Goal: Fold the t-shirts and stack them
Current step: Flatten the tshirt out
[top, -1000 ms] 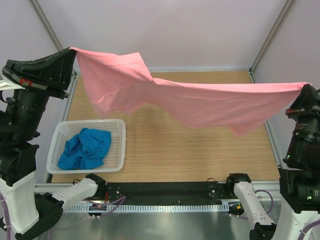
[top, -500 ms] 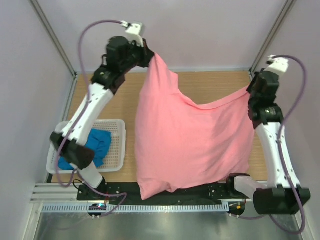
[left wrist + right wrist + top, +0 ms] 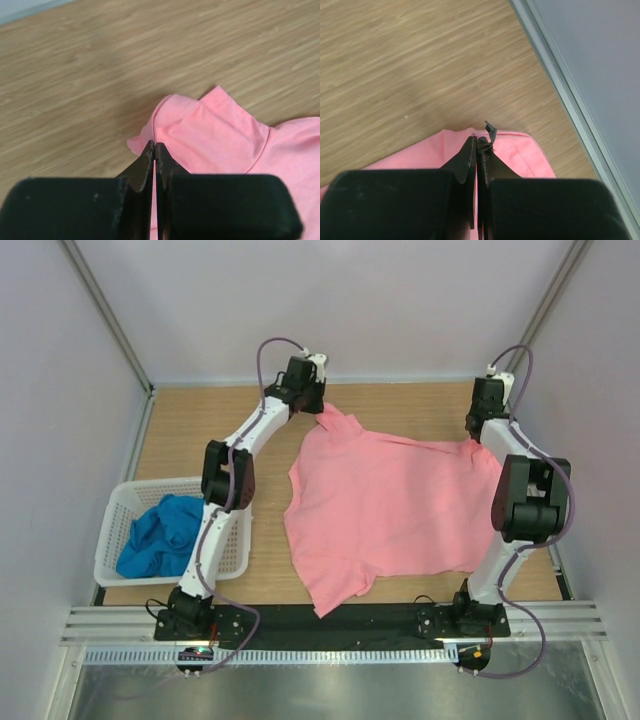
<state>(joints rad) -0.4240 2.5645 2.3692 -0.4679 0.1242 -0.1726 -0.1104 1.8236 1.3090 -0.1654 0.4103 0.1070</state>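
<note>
We see the wooden table (image 3: 200,430) filling the middle of the top view. On it, from its centre out toward 3 o'clock, lies the salmon pink t-shirt (image 3: 390,510). It is spread mostly flat, with shallow creases. One sleeve points toward 6 o'clock and reaches the dark strip at the near edge.

The left arm (image 3: 235,455) stretches from its base at 7 o'clock up to 12 o'clock. The right arm (image 3: 525,495) runs from 5 o'clock up to 2 o'clock.

At 8 o'clock on the table sits the white perforated basket (image 3: 160,483), just beside the left arm. The bright blue t-shirt (image 3: 165,538) is crumpled inside it, well apart from the pink one.

The left gripper (image 3: 318,410) is at the shirt's far left corner. In its wrist view we find the jaws pressed together on that corner, with a thin line of pink cloth between them (image 3: 154,146). The fabric there is bunched low over the wood.

The right gripper (image 3: 478,435) is at the shirt's far right corner, near the metal frame rail. Its wrist view shows the jaws (image 3: 476,139) likewise pinched tight on the pink hem.
</note>
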